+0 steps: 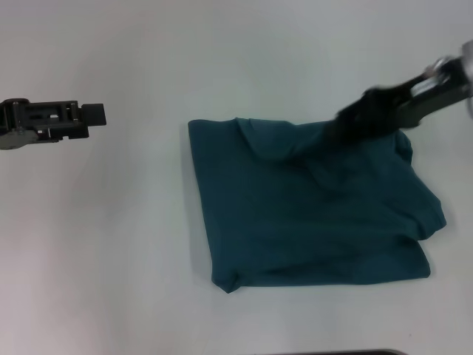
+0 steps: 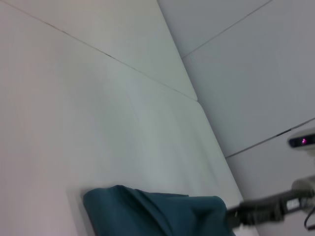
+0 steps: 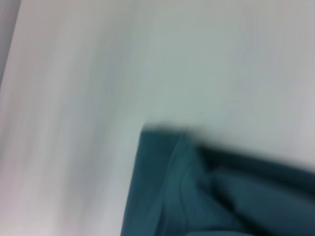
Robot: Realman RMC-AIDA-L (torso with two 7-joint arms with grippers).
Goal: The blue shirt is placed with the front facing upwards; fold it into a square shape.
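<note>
Head view: found the blue shirt [image 1: 310,214] lying on the white bench [image 1: 111,244], folded into a rough, rumpled block, plain side up, right of centre. Saw its left edge fairly straight, its right edge bulging and uneven, with a raised ridge of cloth near the far edge. Spotted the right end effector [image 1: 347,122] at the far right part of the shirt, over or against the cloth; could not tell how far open, nor whether any fabric was pinched. Noted the left end effector [image 1: 94,113] well apart from the shirt, out over bare bench on the left, holding nothing; could not tell the spread of its fingers.

Left wrist view: took in the shirt [image 2: 157,211] at the bench's near part, with the other arm reaching its corner. Right wrist view: caught only a blurred corner of the shirt [image 3: 197,196] on the bench.
</note>
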